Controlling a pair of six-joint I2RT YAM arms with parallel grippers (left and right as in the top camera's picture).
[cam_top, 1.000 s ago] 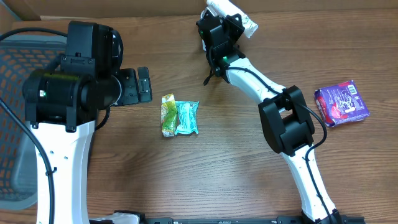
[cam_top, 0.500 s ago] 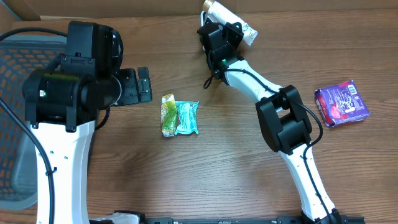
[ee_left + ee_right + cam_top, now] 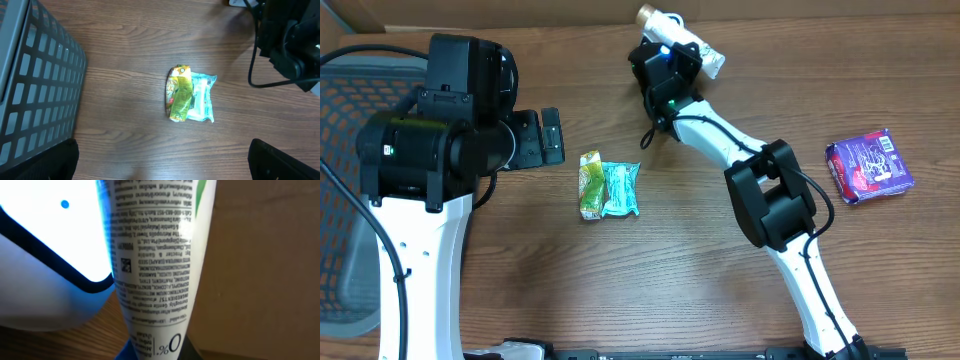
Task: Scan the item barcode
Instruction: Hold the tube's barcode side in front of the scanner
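My right gripper (image 3: 668, 66) is shut on a white tube (image 3: 698, 52) with a gold cap, holding it at the table's far edge. In the right wrist view the tube (image 3: 155, 255) fills the middle, rising from the right gripper (image 3: 160, 352), its small print and a tiny square code facing the camera. No barcode shows. Just left of the tube is a white device with a bright lit face (image 3: 50, 245). Over the left side of the table, my left gripper (image 3: 538, 137) stands open and empty. Its view looks down past the left gripper (image 3: 162, 167) at the table.
A green packet (image 3: 590, 184) and a teal packet (image 3: 620, 189) lie side by side mid-table, also seen as the green packet (image 3: 180, 93) and teal packet (image 3: 202, 97). A purple package (image 3: 868, 165) lies at the right. A mesh basket (image 3: 360, 90) stands at the left edge. Brown cardboard (image 3: 260, 265) backs the tube.
The right arm has lowered the tube a little at the far edge of the table. The left arm and the packets have not moved.
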